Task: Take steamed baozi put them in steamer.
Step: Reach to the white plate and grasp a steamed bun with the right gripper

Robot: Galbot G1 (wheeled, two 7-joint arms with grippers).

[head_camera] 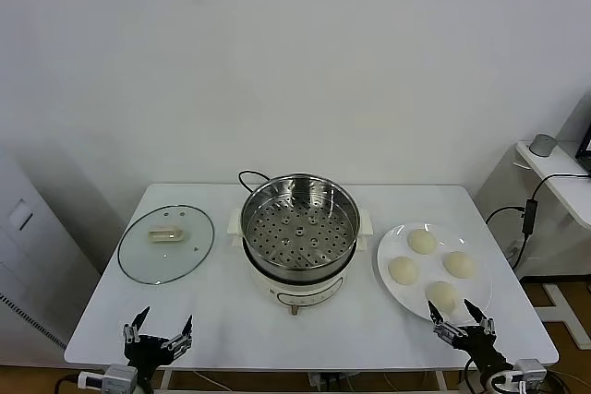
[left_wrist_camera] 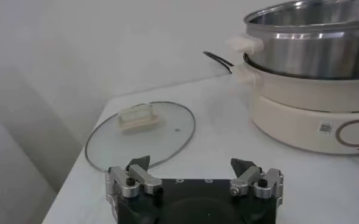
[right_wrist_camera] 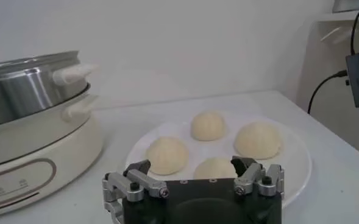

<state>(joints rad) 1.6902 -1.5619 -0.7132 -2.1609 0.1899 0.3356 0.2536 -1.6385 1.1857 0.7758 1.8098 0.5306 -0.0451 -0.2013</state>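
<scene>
Four steamed baozi [head_camera: 441, 293] sit on a white plate [head_camera: 391, 242] just right of the steamer [head_camera: 299, 228], whose basket looks empty, far as I can see. A glass lid [head_camera: 166, 243] lies left of the steamer. Nearer than it, the left gripper [head_camera: 158, 334] and right gripper [head_camera: 459, 322] hang low with jaws spread, holding nothing.

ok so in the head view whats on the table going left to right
glass lid → steamer → white plate holding the four steamed baozi. At the table's near edge, the left gripper sits below the lid and the right gripper at the plate's near rim, both open.
</scene>
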